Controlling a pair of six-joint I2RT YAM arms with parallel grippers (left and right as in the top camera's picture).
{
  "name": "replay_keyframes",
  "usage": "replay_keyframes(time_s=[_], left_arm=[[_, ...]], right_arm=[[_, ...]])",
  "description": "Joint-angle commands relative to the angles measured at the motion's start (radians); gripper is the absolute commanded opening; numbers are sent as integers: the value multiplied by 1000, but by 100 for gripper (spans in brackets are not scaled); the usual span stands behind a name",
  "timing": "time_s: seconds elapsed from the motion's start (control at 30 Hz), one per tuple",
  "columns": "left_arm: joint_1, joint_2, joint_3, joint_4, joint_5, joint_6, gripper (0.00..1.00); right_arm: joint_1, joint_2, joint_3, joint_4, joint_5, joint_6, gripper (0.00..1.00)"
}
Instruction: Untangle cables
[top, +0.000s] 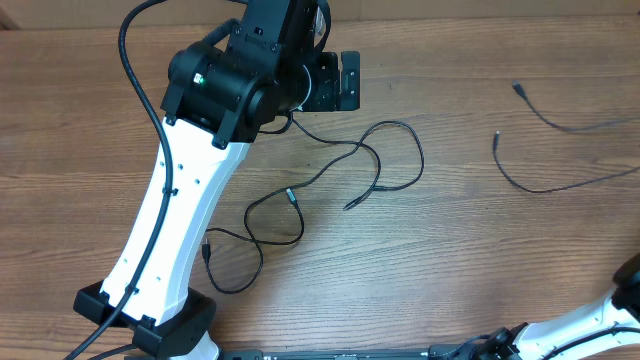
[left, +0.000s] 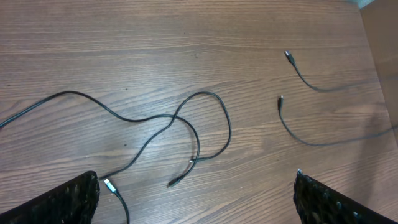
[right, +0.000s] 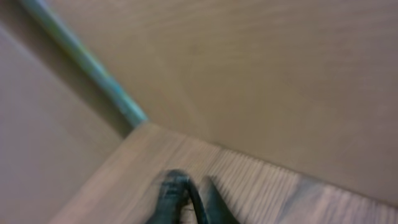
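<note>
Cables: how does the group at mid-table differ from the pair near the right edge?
The mid-table cables loop and cross one another; the right pair lies as two separate open curves. The mid-table cables reach under the left arm; the right pair runs off the view's right edge. Both are thin, black, with small plugs.

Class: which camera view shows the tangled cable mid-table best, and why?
Overhead: the tangled cable lies in frame, loops and plugs, save a stretch under the left arm. Left wrist shows its upper loop closer but crops the rest. Right wrist shows none of it.
</note>
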Motion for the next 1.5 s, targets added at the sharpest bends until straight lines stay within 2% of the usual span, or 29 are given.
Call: replay_keyframes(time_s=[0.0, 0.03, 0.07, 0.33, 0.47, 0.57, 0.67, 0.87, 1.23, 1.37, 1.47], left_arm=[[0, 9, 14, -1, -9, 5, 100], [0, 9, 14, -1, -10, 5, 100], [0, 9, 14, -1, -10, 4, 100], [0, 9, 14, -1, -10, 5, 100], [0, 9, 14, -1, -10, 4, 100], [0, 9, 14, -1, -9, 4, 100], [0, 9, 14, -1, -10, 5, 99], [0, 9, 14, -1, -10, 5, 100], [0, 9, 14, -1, -9, 5, 99], [1, 9, 14, -1, -10, 5, 100], [0, 9, 14, -1, -9, 4, 100]], right_arm=[[-8, 34, 7, 16, 11, -24, 64], [-10, 36, 7, 11, 13, -24, 86], [-10, 37, 7, 5, 19, -24, 100], [-12, 36, 7, 8, 24, -69, 100], [-14, 19, 7, -63, -57, -105, 100], [-14, -9, 7, -126, -159, -222, 100], [-14, -55, 7, -212, -364, -478, 100], [-19, -186, 7, -557, -360, -672, 100], [33, -276, 7, -838, -385, -697, 100], [112, -291, 7, -933, -417, -705, 100], [195, -291, 7, -1011, -412, -762, 100]])
